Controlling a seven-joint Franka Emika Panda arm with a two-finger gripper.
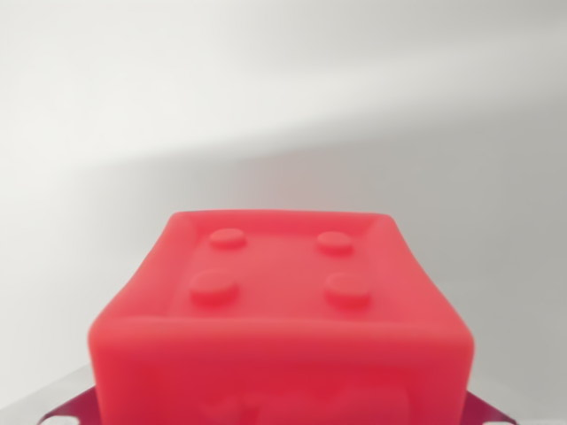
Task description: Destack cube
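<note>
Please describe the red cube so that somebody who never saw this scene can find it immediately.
Against the plain pale grey background, look at the lower middle of the wrist view. The red cube fills it, very close to the camera. Four round studs on its recessed top face set it apart from the darker pink-purple gripper fingertips peeking out at its sides.

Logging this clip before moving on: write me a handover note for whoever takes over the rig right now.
Gripper: fingertips just in view, closed on the red cube.
Red cube: fills the lower wrist view, close up, four round studs on its top face. Bits of the dark red gripper fingertips peek out beside its bottom corners.
Done: not shown.
Left: confirm the grasp, then lift the cube off.
</note>
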